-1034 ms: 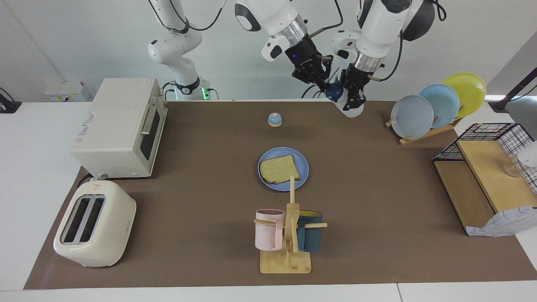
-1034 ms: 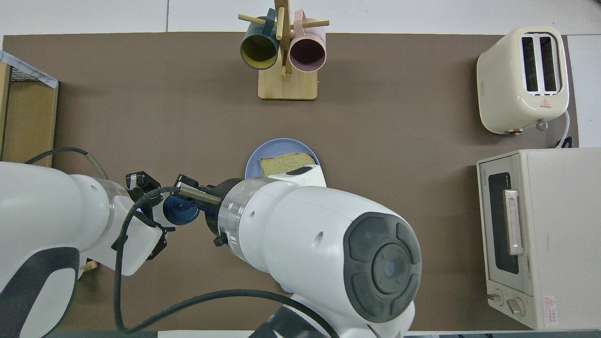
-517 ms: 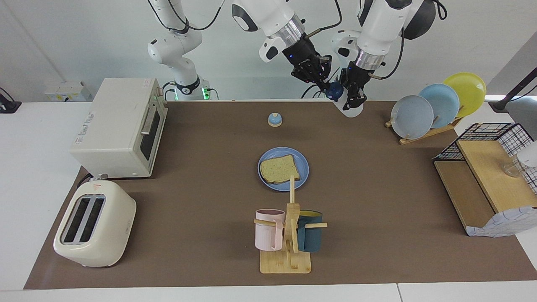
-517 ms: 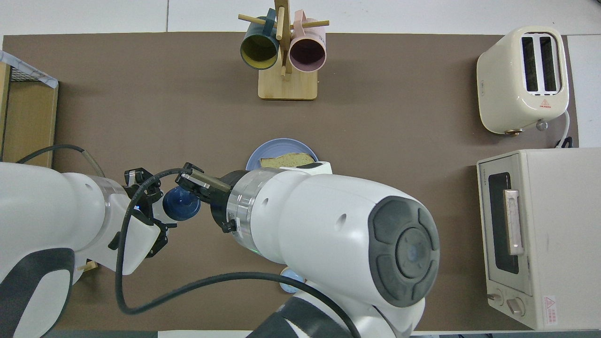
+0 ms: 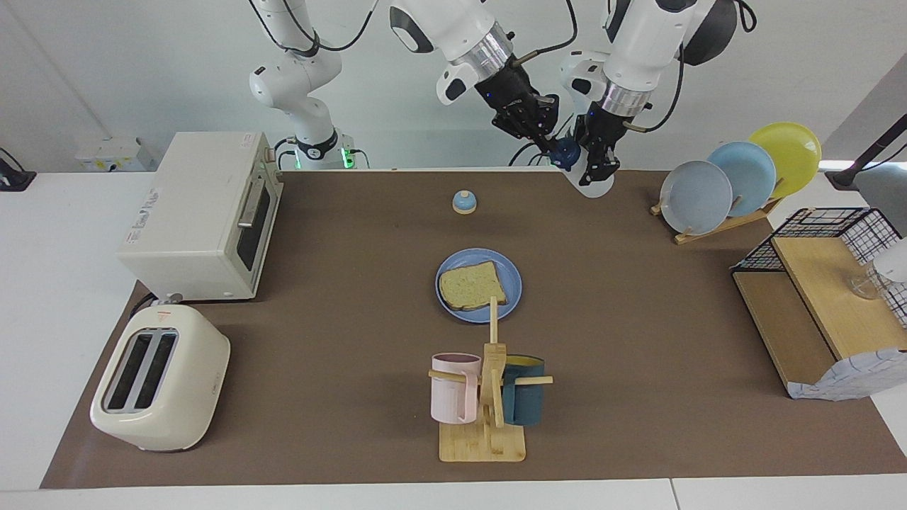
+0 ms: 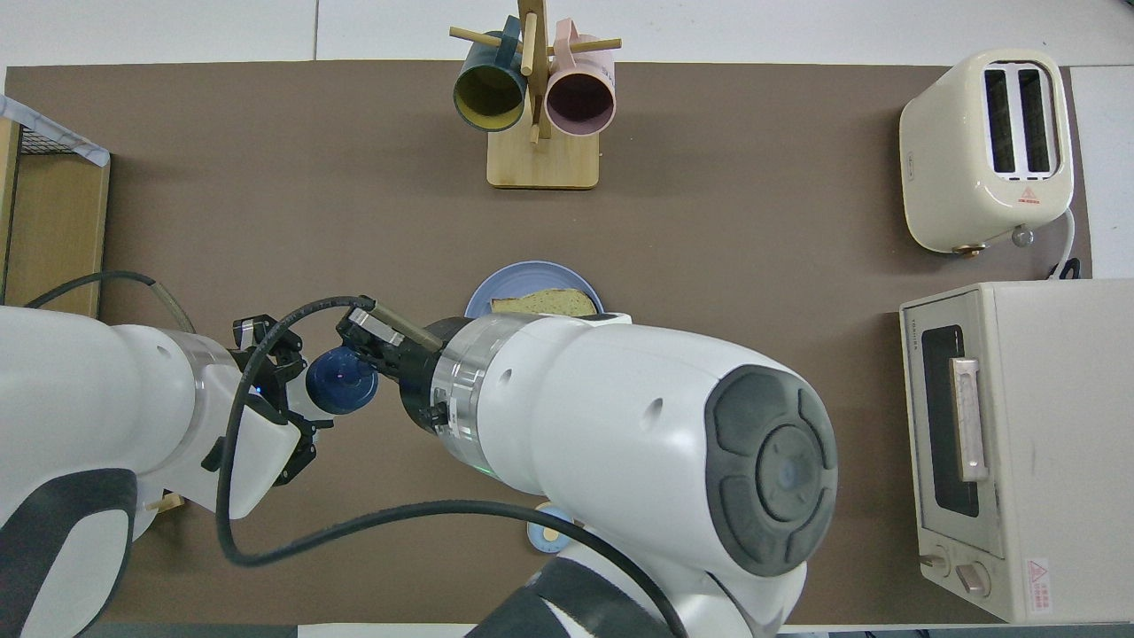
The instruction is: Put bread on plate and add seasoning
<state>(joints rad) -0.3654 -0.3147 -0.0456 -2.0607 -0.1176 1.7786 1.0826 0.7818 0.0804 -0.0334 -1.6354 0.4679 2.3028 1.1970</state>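
— Where to look for the bread [image 5: 472,285]?
— Flat on the plate [image 5: 514,292], in the middle of the worktop [image 5: 638,319], well apart from both arms. Looks like the first half of the task is done.

— And the seasoning [image 5: 594,183]?
— Up in the air, over the worktop, to one side of the plate. Clamped by the left pincer [image 5: 601,152] round the white body, tilted, with the cap [image 5: 566,151] turned toward the right arm.

— Why hold it that way and not carry it straight to the plate?
— Probably to offer the cap across. Looks like a flip-top, which takes a second grip to open while the body is held steady. Makes sense to do that away from the bread, so nothing spills early.

— So what about the right pincer [image 5: 545,138]?
— Sits right at the cap and seems to touch it from the side. Cannot tell how wide it stands, nor whether it grips the cap or only presses against it.

— And the left one, how far closed?
— About halfway, shut on the bottle, and carrying its full weight.

— What remains, then?
— By the look of it, getting the cap open, bringing the bottle over the plate, and tipping it above the slice.
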